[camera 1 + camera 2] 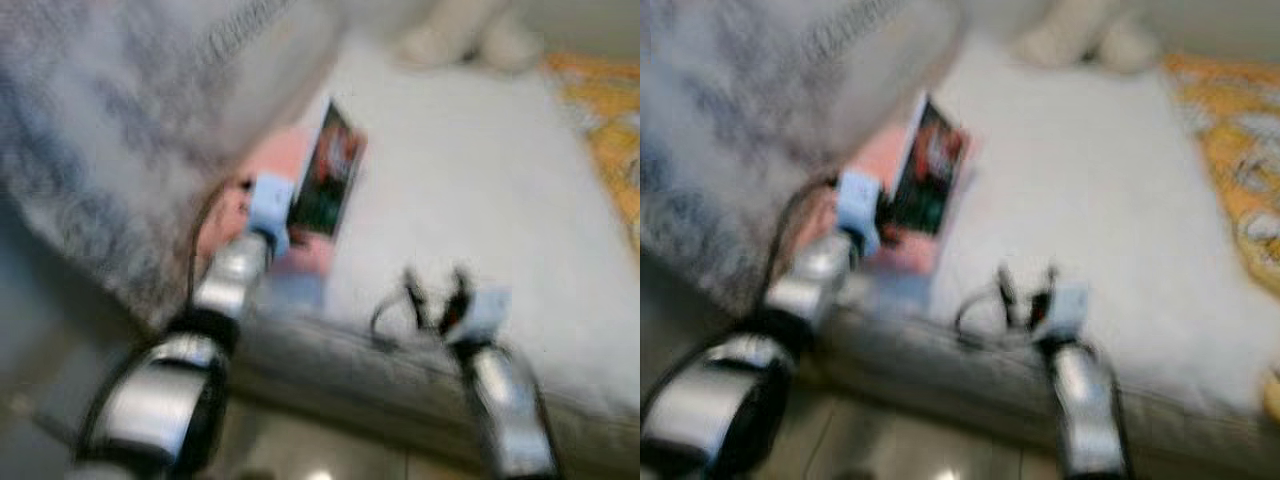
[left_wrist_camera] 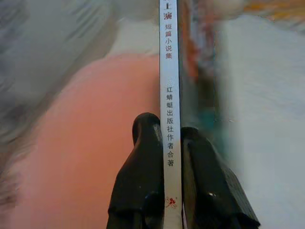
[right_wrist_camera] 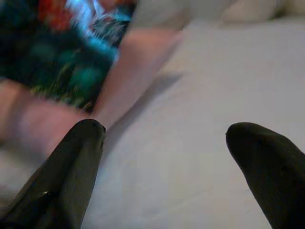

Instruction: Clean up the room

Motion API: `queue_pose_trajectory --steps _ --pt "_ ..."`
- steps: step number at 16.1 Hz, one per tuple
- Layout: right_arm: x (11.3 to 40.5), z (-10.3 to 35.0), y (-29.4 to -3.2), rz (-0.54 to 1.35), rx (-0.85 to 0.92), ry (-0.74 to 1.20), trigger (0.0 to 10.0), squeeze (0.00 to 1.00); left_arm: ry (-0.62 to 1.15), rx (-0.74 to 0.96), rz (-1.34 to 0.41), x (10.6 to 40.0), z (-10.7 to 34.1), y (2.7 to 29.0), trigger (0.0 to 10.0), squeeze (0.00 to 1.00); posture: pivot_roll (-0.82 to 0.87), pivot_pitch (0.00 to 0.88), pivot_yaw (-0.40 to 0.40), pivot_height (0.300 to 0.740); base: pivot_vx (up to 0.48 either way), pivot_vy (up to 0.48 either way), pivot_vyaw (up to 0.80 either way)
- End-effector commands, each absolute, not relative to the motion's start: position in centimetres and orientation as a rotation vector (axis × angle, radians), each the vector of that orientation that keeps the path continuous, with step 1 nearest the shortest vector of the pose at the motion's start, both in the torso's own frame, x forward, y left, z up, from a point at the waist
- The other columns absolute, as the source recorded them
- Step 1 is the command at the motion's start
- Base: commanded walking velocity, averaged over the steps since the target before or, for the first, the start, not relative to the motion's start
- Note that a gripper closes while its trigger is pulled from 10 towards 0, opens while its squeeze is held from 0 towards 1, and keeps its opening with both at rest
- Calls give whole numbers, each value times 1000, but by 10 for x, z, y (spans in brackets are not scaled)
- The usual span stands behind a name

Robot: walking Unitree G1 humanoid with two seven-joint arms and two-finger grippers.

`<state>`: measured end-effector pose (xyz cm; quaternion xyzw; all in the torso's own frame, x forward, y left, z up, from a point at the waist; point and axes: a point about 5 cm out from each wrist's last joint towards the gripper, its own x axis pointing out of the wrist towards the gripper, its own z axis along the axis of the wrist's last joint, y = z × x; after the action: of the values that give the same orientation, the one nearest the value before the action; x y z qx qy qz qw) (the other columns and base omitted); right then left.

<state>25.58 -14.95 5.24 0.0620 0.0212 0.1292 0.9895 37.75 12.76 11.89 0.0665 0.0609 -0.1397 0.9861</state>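
Note:
My left gripper [image 2: 167, 129] is shut on a thin book [image 1: 327, 172] with a dark, colourful cover and a white spine [image 2: 170, 71] printed with Chinese characters. The book is held upright above a pink cushion [image 2: 90, 143] at the left side of a white bed [image 1: 480, 190]. My right gripper [image 3: 164, 138] is open, hovering over the white bedding near the bed's front edge, to the right of the book. In the right wrist view the book cover [image 3: 62, 52] shows ahead beside the pink cushion [image 3: 133, 71]. All views are blurred.
A grey patterned pillow or padded backrest stands at the left. Pale pillows or a soft toy [image 1: 465, 40] lie at the bed's far end. An orange patterned cloth [image 1: 610, 130] covers the right edge. The grey bed side [image 1: 400, 385] and the floor lie below.

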Motion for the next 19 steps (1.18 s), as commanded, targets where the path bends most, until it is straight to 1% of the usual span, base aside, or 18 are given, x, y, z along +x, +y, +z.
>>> queue_pose_trajectory --steps 1,2,4,6,7,8,9,10,11,12,13,15,16,17,19 --pt "245 52 -159 257 92 44 10000 102 55 120 -309 384 137 112 10000 0 -50 0 1 740 480 0 0" --pt "238 49 -159 260 89 57 10000 102 51 113 -333 386 139 109 10000 0 -58 0 1 740 480 0 0" --pt "239 50 -158 254 94 54 10000 98 49 114 -378 385 141 101 10000 0 -63 0 4 740 480 0 0" --pt "241 55 -155 256 101 46 10000 106 51 99 -457 385 145 85 10000 0 -71 0 6 740 0 0 0" --pt "241 58 -153 259 102 41 10000 102 48 73 -523 385 150 71 10000 0 -73 0 6 740 0 0 0" --pt "241 59 -154 260 101 39 10000 102 52 13 -589 384 156 58 10000 0 -81 0 1 740 0 0 0" --pt "241 59 -155 261 99 40 10000 102 96 -61 -633 384 155 49 10000 0 -86 0 -1 740 0 0 0" --pt "239 60 -155 263 96 40 10000 102 178 -215 -707 380 153 37 10000 0 -95 0 -5 740 0 0 0" --pt "237 61 -156 266 93 42 10000 106 257 -339 -742 377 147 30 10000 0 -104 0 -8 740 0 0 0" --pt "236 62 -156 268 91 44 10000 102 307 -411 -743 375 143 28 10000 0 -117 0 -11 740 0 0 0" --pt "231 63 -157 271 87 52 10000 102 393 -494 -725 371 133 25 10000 0 -132 0 -14 740 0 0 0" --pt "220 66 -161 273 79 59 10000 102 488 -553 -705 362 113 25 10000 0 -157 0 -15 740 0 0 0" --pt "218 66 -161 272 79 61 10000 106 506 -547 -703 360 109 26 10000 0 -157 0 -15 740 0 0 0" --pt "214 65 -163 270 79 69 10000 102 542 -489 -627 357 94 36 10000 0 -162 0 -15 740 0 0 0" --pt "212 66 -163 269 81 77 10000 102 589 -387 -548 351 75 50 10000 0 -166 4 -12 740 0 0 0"
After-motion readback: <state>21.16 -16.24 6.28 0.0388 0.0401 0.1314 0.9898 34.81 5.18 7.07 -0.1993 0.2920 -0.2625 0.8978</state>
